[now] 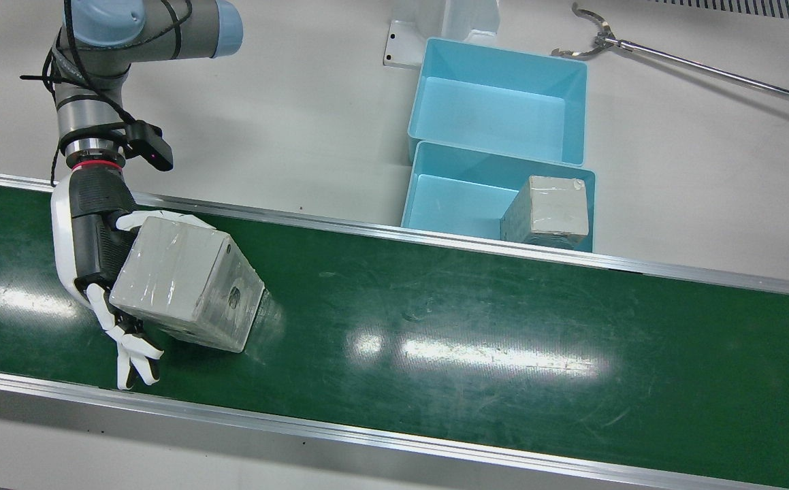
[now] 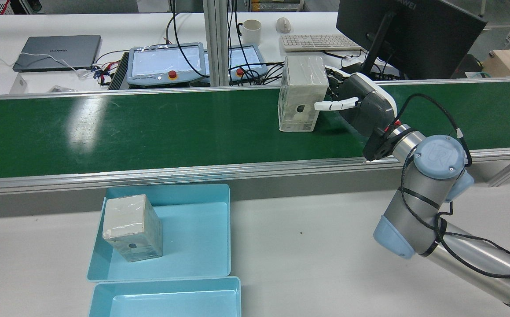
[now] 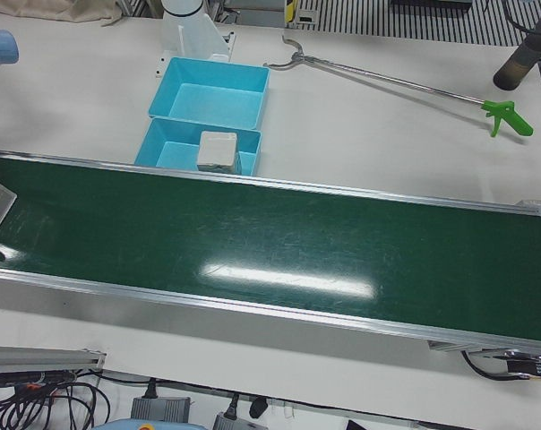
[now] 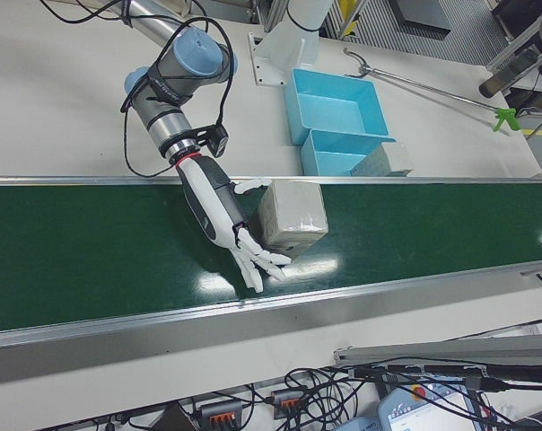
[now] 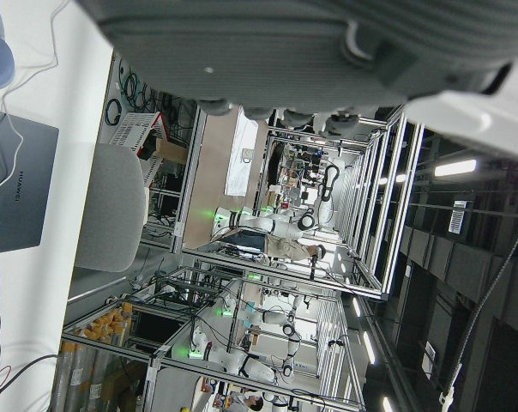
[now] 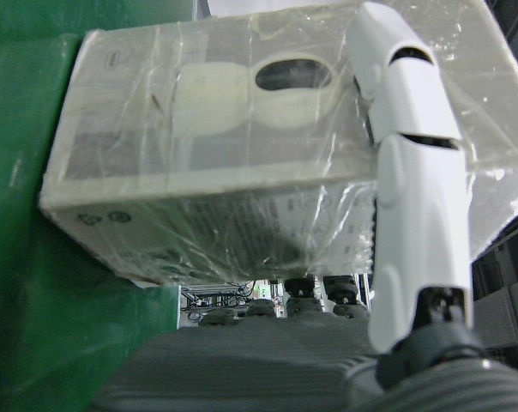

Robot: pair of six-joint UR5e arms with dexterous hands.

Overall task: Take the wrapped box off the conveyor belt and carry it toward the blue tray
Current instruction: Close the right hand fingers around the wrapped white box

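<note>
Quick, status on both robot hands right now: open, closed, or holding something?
Right robot hand: fingers against the wrapped box on the conveyor belt; a firm grip cannot be told.
Left robot hand: only its own camera shows it, state cannot be told.

Box [image 1: 186, 282] is being seen wrapped in clear, wrinkled, shiny plastic film over matt grey card. Belt [image 1: 503, 327] is showing as glossy green, scuffed, edged by brushed metal rails [image 1: 367, 435]. Trays [image 1: 496, 102] are appearing as smooth blue plastic.
</note>
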